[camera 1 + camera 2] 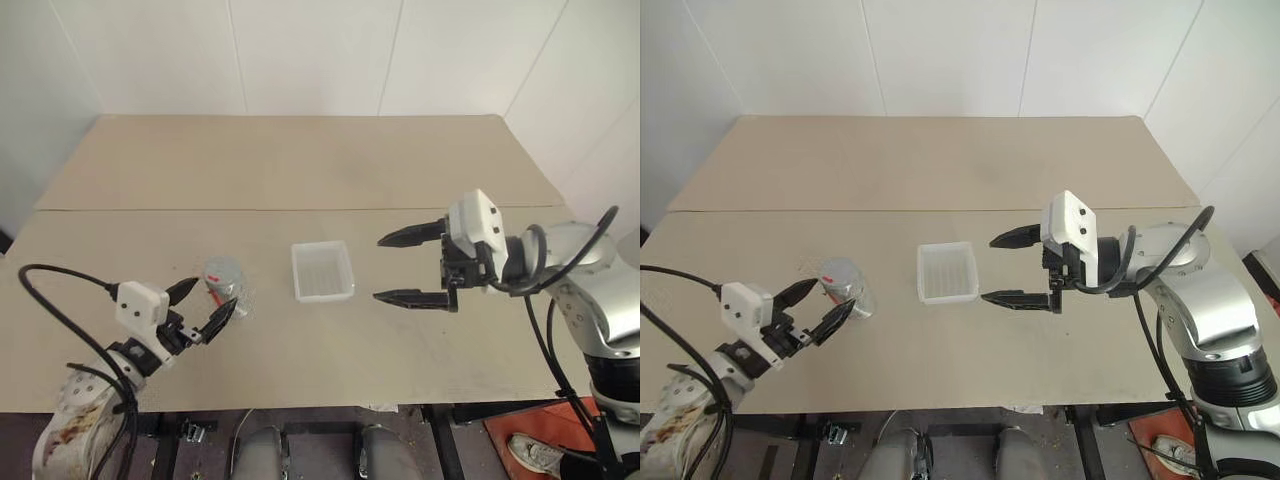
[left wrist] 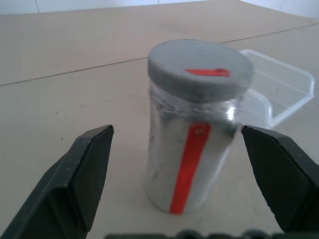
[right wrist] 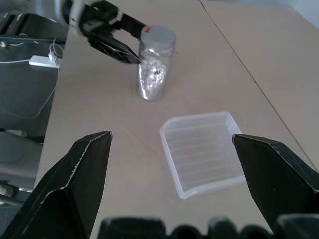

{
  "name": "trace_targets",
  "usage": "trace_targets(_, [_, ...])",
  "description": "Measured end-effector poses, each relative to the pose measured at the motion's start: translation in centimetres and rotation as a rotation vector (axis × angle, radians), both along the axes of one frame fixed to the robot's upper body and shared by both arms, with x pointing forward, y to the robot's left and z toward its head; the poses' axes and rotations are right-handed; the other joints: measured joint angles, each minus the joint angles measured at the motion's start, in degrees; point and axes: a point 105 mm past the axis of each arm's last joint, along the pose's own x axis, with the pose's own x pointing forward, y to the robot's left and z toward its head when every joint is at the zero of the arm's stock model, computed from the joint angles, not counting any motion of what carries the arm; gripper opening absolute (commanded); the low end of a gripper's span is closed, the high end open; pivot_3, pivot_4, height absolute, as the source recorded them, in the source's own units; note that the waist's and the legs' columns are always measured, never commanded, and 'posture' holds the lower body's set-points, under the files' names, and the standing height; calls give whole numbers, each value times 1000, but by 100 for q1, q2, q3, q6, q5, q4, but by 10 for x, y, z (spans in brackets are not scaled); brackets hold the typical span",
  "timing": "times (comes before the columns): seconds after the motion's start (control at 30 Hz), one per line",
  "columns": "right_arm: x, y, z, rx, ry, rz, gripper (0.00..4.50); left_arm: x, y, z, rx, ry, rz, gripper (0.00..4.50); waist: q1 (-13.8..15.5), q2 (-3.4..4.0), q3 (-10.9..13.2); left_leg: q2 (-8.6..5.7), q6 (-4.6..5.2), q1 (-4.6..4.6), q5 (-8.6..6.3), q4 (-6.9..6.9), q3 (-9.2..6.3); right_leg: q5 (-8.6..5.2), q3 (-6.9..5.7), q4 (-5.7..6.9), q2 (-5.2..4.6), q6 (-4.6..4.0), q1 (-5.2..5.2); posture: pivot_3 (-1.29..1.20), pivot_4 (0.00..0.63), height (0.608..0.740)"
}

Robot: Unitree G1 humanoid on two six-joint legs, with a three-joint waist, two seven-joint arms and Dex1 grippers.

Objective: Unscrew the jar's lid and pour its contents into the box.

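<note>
Two spread-fingered tools, left tool (image 1: 207,307) astride foil-shiny cylindrical jar (image 1: 224,283), right tool (image 1: 400,267) beside ribbed translucent box (image 1: 322,271).

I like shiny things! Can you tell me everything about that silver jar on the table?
The small silvery, crinkly-looking cylindrical jar stands upright on the beige table, left of the translucent white plastic box. A red stripe runs down its side. Its flat grey round lid, marked with a red dash, is still on. The left gripper hangs open beside it, black fingers apart, not touching.
</note>
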Motion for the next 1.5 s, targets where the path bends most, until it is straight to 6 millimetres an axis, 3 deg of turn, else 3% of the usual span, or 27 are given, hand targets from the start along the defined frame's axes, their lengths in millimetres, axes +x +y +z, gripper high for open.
trace_targets(0.3, [-5, 0, 5, 3, -38, 7, 4500, 27, -19, 1, 17, -83, -7, 4469, 14, 0, 0, 0, 0, -1, 0, 0, 1, 3, 0, -1, 0, 3, 0, 0, 150, 740])
trace_targets(0.53, [-13, 3, 19, 48, -85, 29, 4500, 35, -23, -10, 53, -111, 18, 2337, 20, -1, 0, 0, 1, -1, 0, 0, 0, 4, -1, -1, -2, 4, 0, 0, 150, 740])
trace_targets(0.6, [-11, 3, 24, 68, -98, 11, 4500, 35, -25, -9, 52, -121, 13, 1943, 22, -1, 0, 1, 1, -1, 0, 0, -1, 4, -1, 0, -2, 4, 0, 0, 150, 740])
trace_targets(0.73, [-8, 8, 31, 110, -120, -2, 4500, 42, -26, 4, 80, -160, 8, 1944, 22, -1, 0, 0, 1, -1, 0, 1, -1, 4, -1, 3, -1, 4, 0, 0, 150, 740])
trace_targets(0.83, [-2, 21, 40, 158, -148, 7, 4500, 44, -31, 30, 128, -162, -105, 1944, -12, -1, 0, 3, -1, -2, 1, 2, 0, 5, 0, 8, 2, 4, -4, 0, 150, 740])
trace_targets(0.93, [3, 43, 46, 223, -130, 49, 4500, 37, -38, 56, 167, -119, -296, 1944, -67, -1, 0, 4, -1, -4, 1, 1, 1, 4, 1, 12, 2, 5, -10, 0, 150, 740])
trace_targets(1.1, [13, 88, 58, 321, -50, 126, 4500, 31, -47, 82, 117, -76, -577, 1944, -107, 1, 0, 2, -8, -6, 6, 0, 7, 4, -5, 17, 5, 5, -13, 0, 150, 740])
trace_targets(1.3, [24, 125, 65, 355, 25, 143, 4500, 45, -67, 100, 75, -94, -795, 1944, -53, 0, 0, -3, -7, -36, 6, 7, 5, 8, -21, 15, 4, 9, -18, 0, 150, 740])
trace_targets(1.5, [35, 133, 60, 339, 49, 80, 4500, 52, -83, 102, 47, -108, -919, 1944, -95, 0, 0, -2, -10, -52, 8, 8, 5, 10, -21, 20, 5, 14, -26, 0, 150, 740])
